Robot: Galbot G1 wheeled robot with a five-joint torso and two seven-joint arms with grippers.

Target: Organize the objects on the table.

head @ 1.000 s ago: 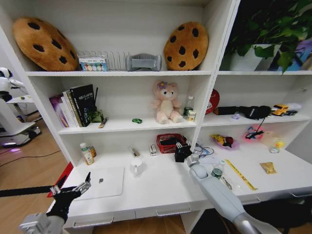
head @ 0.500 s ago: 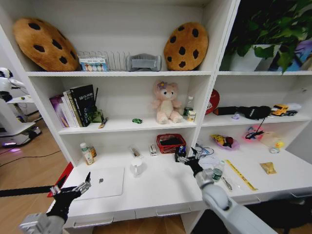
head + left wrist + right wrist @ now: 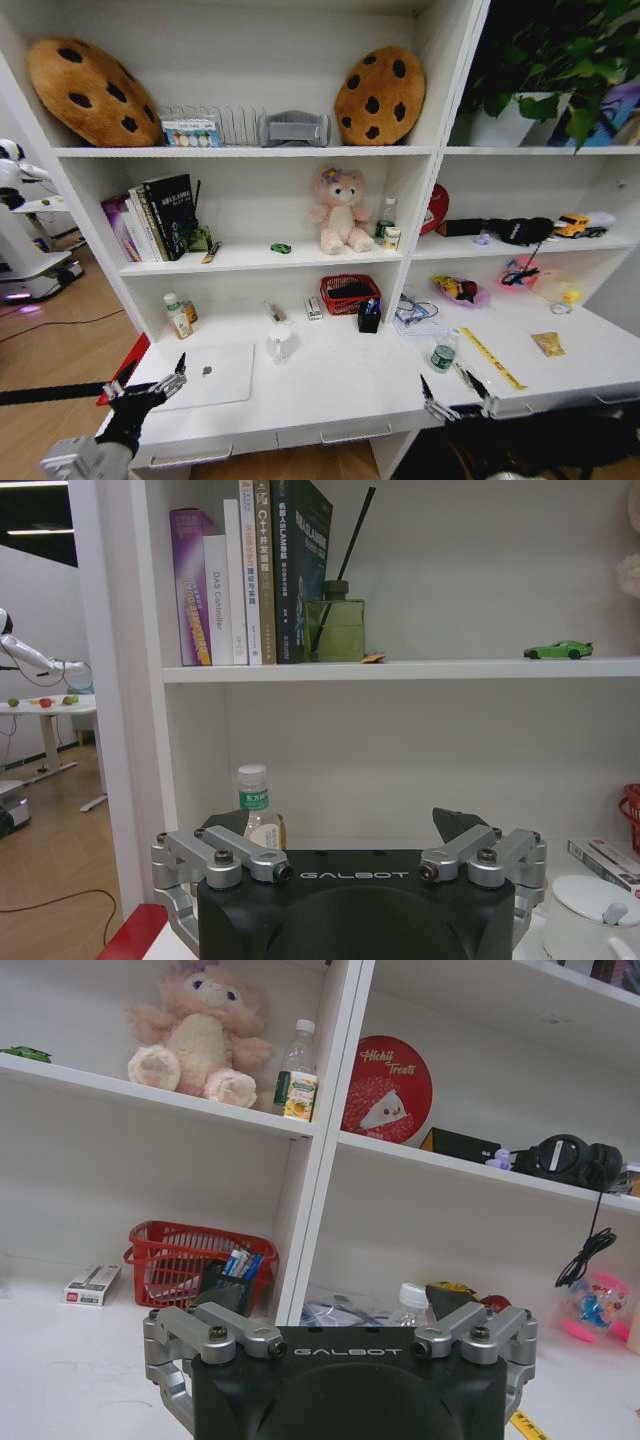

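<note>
Right gripper (image 3: 456,399) has been pulled back from the black pen holder (image 3: 369,319) to the near table (image 3: 330,385) edge, fingers spread, empty. Pen holder is left standing beside the red basket (image 3: 349,293), so that placement looks done. Left gripper (image 3: 150,387) is parked open by the laptop (image 3: 213,373).

The table (image 3: 330,385) at the frame's bottom has a smooth, matt white top, and the laptop (image 3: 213,374) at lower left is brushed silver metal. The basket (image 3: 349,294) at centre is red plastic mesh; the bottle (image 3: 443,352) right of it is clear plastic. Both grippers — left gripper (image 3: 148,386), right gripper (image 3: 455,397) — show bare metal links on matt black bodies. The floor (image 3: 60,350) at left is wood.
</note>
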